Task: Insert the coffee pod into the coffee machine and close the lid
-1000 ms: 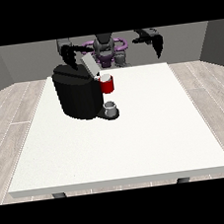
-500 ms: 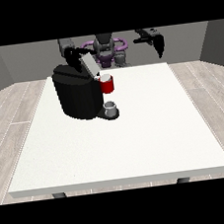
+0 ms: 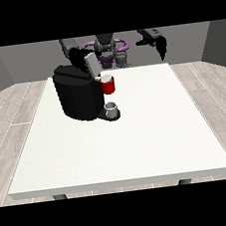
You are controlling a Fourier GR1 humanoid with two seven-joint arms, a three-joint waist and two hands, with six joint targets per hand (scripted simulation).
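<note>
The black coffee machine [image 3: 78, 96] stands on the white table [image 3: 138, 142], left of the middle. Its grey lid [image 3: 90, 65] is tilted up at the machine's top. The hand at the view's left [image 3: 79, 54] is right behind the lid, at its upper edge. A red thing at the machine [image 3: 108, 84] sits at the front under the lid. A small grey thing [image 3: 112, 108] rests on the machine's base. The hand at the view's right [image 3: 160, 45] hangs in the air over the table's far right edge, its fingers relaxed and pointing down, holding nothing.
The robot's purple and grey torso [image 3: 108, 50] is behind the table's far edge. The table's near and right parts are bare white surface. A wooden floor surrounds the table.
The lid and the hand at the view's left have shifted a little rightwards and downwards over the machine. The hand at the view's right has drifted slightly to the right.
</note>
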